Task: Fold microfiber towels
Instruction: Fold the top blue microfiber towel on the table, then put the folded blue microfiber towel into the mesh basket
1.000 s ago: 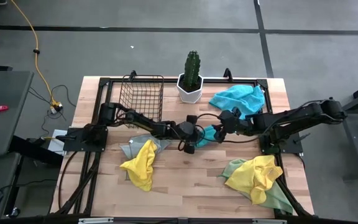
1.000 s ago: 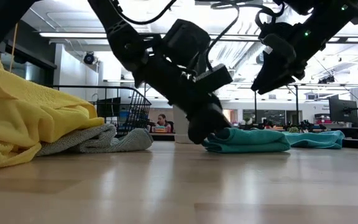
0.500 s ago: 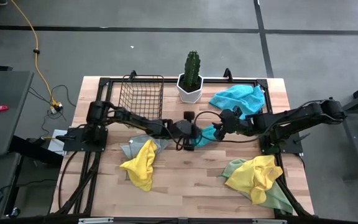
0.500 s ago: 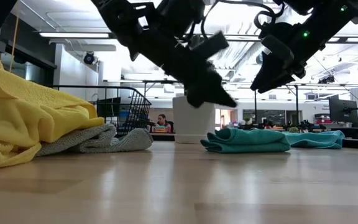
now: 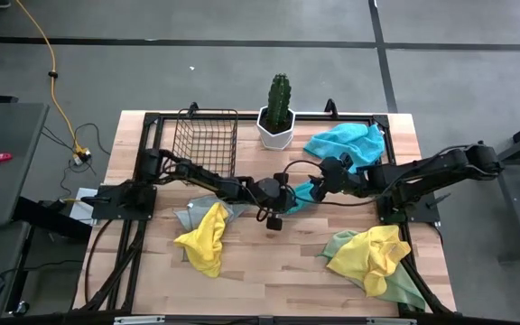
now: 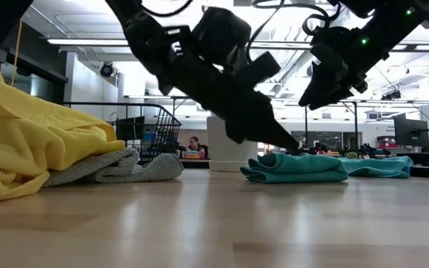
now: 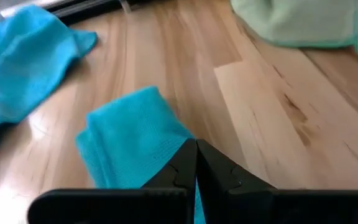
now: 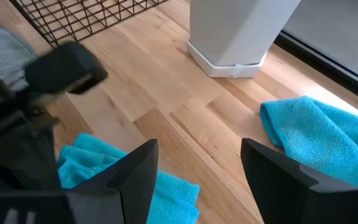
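Two robot arms meet over the middle of a wooden desk (image 5: 269, 262). The left gripper (image 7: 196, 163), its fingers pressed together and holding nothing, points down at a folded turquoise towel (image 5: 301, 195) that lies flat on the desk just ahead of and beneath the fingertips. The right gripper (image 8: 199, 163) hovers above the same towel from the opposite side, fingers spread wide and empty. Beyond the right fingers lie an unfolded turquoise towel (image 5: 346, 142) and a white pot with a cactus (image 5: 278, 116), with a wire basket (image 5: 205, 142) beside the pot. A yellow towel on a grey towel (image 5: 204, 233) sits behind the left gripper; a yellow and pale green heap (image 5: 375, 259) sits near the right arm's base.
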